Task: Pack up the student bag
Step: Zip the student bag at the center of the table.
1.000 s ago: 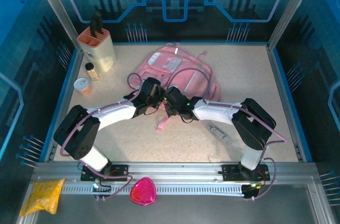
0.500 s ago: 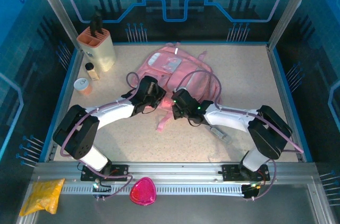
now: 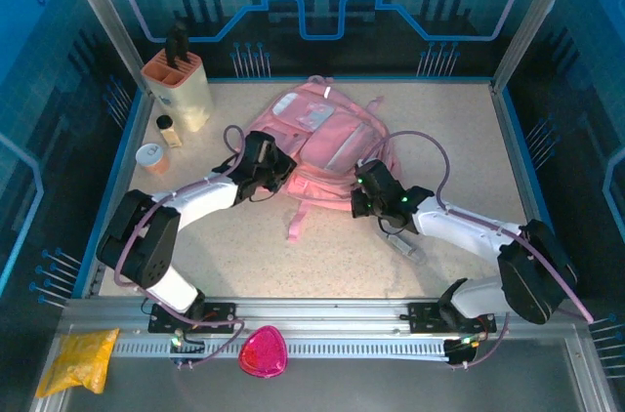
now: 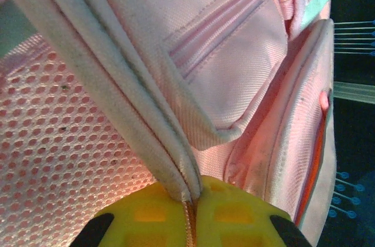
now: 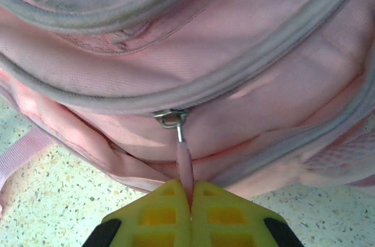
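Observation:
The student bag, a large pink backpack, lies flat in the middle of the table. My left gripper is at its left side, shut on a folded zip edge of the bag; the yellow left gripper pinches that seam, with pink mesh to its left. My right gripper is at the bag's near right edge. In the right wrist view the right gripper is shut on the pink zipper pull, which hangs from a metal slider.
A knife block, a small bottle and a small round cup stand at the back left. A loose pink strap trails toward me. A grey item lies under the right arm. A magenta pouch and a yellow packet sit on the front ledge.
My right gripper has travelled right along the bag's near edge with the zipper pull. My left gripper has shifted left and back, holding the bag's edge. The bag now lies wider.

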Available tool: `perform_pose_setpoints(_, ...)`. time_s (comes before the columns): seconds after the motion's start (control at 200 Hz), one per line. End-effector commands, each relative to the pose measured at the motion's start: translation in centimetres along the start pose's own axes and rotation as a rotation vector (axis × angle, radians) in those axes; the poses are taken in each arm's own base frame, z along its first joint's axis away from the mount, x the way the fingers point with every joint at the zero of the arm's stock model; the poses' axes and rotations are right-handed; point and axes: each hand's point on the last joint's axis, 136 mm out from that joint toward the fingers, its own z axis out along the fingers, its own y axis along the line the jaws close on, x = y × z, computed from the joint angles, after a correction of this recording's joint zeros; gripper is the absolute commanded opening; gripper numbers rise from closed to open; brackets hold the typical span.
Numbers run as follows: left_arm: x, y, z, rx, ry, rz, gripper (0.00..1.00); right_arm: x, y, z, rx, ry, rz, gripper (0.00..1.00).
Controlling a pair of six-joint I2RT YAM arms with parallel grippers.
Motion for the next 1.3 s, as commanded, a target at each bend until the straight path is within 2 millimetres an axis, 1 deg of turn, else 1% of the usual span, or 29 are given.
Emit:
perform_pose_setpoints(0.0, -2.6, -1.5, 0.5, 0.016, -0.001, 0.133, 0.00, 0.9, 1.9, 0.1, -0.093, 0.034, -0.063, 0.00)
perform_pose_setpoints(0.07, -3.4, -2.2, 0.7, 0.049, 0.018, 0.166, 0.01, 1.0, 4.1, 0.5, -0.145, 0.043, -0.094, 0.00)
perform_pose_setpoints(0.16, -4.7, -2.2, 0.7, 0.052, 0.019, 0.185, 0.10, 0.8, 6.8, 1.2, -0.207, 0.048, -0.114, 0.00)
perform_pose_setpoints(0.21, -5.0, -2.0, 0.5, 0.047, 0.032, 0.182, 0.16, 0.6, 8.0, 1.5, -0.256, 0.054, -0.092, 0.00)
perform_pose_setpoints(0.24, -5.1, -2.0, 0.2, 0.053, 0.037, 0.182, 0.21, 0.5, 8.5, 1.6, -0.277, 0.052, -0.081, 0.00)
perform_pose_setpoints(0.29, -4.9, -2.1, -0.5, 0.076, 0.033, 0.179, 0.33, 0.3, 8.7, 1.8, -0.278, 0.052, -0.071, 0.00)
perform_pose_setpoints(0.315, -4.4, -2.0, -0.7, 0.091, 0.040, 0.172, 0.39, 0.2, 8.6, 1.9, -0.271, 0.050, -0.069, 0.00)
perform_pose_setpoints(0.375, -3.1, -2.0, -1.2, 0.144, 0.082, 0.140, 0.47, 0.3, 8.5, 2.2, -0.262, 0.049, -0.073, 0.00)
perform_pose_setpoints(0.41, -2.4, -1.7, -1.4, 0.153, 0.104, 0.104, 0.50, 0.3, 8.3, 2.3, -0.253, 0.050, -0.075, 0.00)
perform_pose_setpoints(0.525, 0.3, 0.1, -1.8, 0.130, 0.128, 0.001, 0.52, 0.4, 7.7, 2.4, -0.217, 0.053, -0.075, 0.00)
perform_pose_setpoints(0.58, 2.1, 0.4, -1.9, 0.125, 0.128, -0.025, 0.52, 0.1, 7.6, 2.3, -0.209, 0.043, -0.069, 0.00)
perform_pose_setpoints(0.68, 4.5, 0.2, -1.6, 0.128, 0.119, -0.060, 0.53, 0.2, 7.4, 2.3, -0.200, 0.046, -0.062, 0.00)
perform_pose_setpoints(0.755, 5.8, 0.2, -1.3, 0.112, 0.109, -0.064, 0.52, 0.5, 7.2, 2.5, -0.185, 0.059, -0.058, 0.00)
perform_pose_setpoints(0.82, 6.9, 0.9, -0.8, 0.074, 0.102, -0.072, 0.50, 0.5, 7.0, 2.6, -0.174, 0.058, -0.057, 0.00)
perform_pose_setpoints(0.87, 7.4, 1.0, -0.3, 0.069, 0.108, -0.086, 0.48, 0.5, 7.0, 2.5, -0.176, 0.057, -0.059, 0.00)
perform_pose_setpoints(0.976, 7.3, 1.6, 0.9, 0.048, 0.089, -0.108, 0.45, 0.5, 7.1, 2.6, -0.181, 0.057, -0.067, 0.00)
perform_pose_setpoints(1.031, 7.2, 1.1, 1.4, 0.053, 0.089, -0.092, 0.41, 0.6, 7.0, 2.7, -0.178, 0.059, -0.072, 0.00)
perform_pose_setpoints(1.101, 7.3, 0.9, 1.9, 0.047, 0.095, -0.084, 0.35, 0.7, 6.9, 2.9, -0.173, 0.064, -0.080, 0.00)
perform_pose_setpoints(1.111, 7.3, 0.9, 2.0, 0.046, 0.094, -0.084, 0.34, -0.1, 7.4, 2.7, -0.182, 0.046, -0.078, 0.00)
perform_pose_setpoints(1.126, 7.2, 1.0, 2.1, 0.041, 0.092, -0.084, 0.32, -0.4, 7.5, 2.6, -0.184, 0.041, -0.080, 0.00)
perform_pose_setpoints(1.186, 7.0, 1.2, 2.4, 0.032, 0.080, -0.092, 0.24, -0.6, 7.5, 2.8, -0.175, 0.041, -0.086, 0.00)
perform_pose_setpoints(1.241, 6.9, 0.9, 2.5, 0.036, 0.074, -0.082, 0.18, -0.8, 7.5, 3.0, -0.167, 0.044, -0.097, 0.00)
perform_pose_setpoints(1.291, 6.7, 0.8, 2.4, 0.030, 0.066, -0.072, 0.13, -0.9, 7.5, 3.2, -0.155, 0.046, -0.101, 0.06)
